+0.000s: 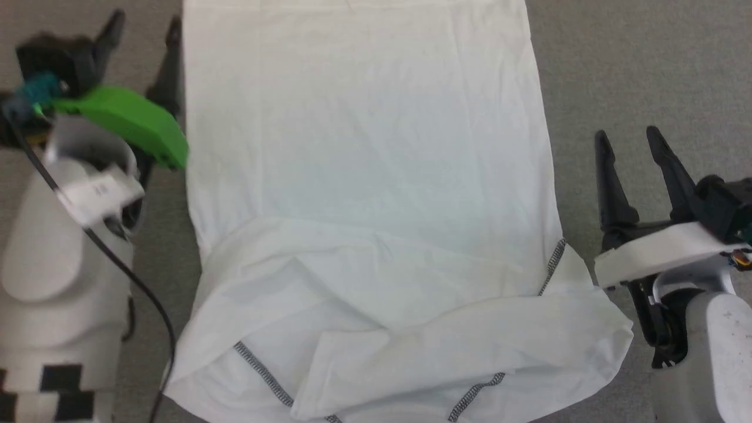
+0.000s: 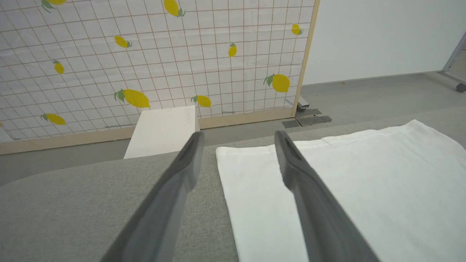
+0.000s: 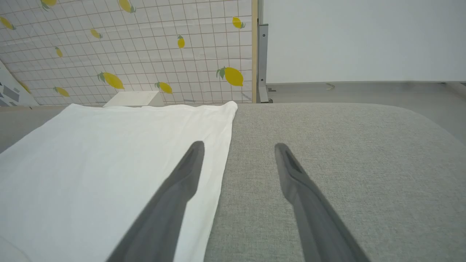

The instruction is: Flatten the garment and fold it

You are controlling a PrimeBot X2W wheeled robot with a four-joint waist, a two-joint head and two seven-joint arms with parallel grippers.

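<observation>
The thin white long-sleeved shirt with grey zigzag seams lies flat on the grey fabric surface. The left gripper and right gripper flank its side edges over bare margins, jaws spread, empty.

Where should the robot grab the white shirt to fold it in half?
Probably the two far corners, at the flat hem. The open left gripper and right gripper each sit just outside a side edge, so they could reach forward, pinch those corners and carry them back toward the near end, where the folded-in sleeves lie.
</observation>
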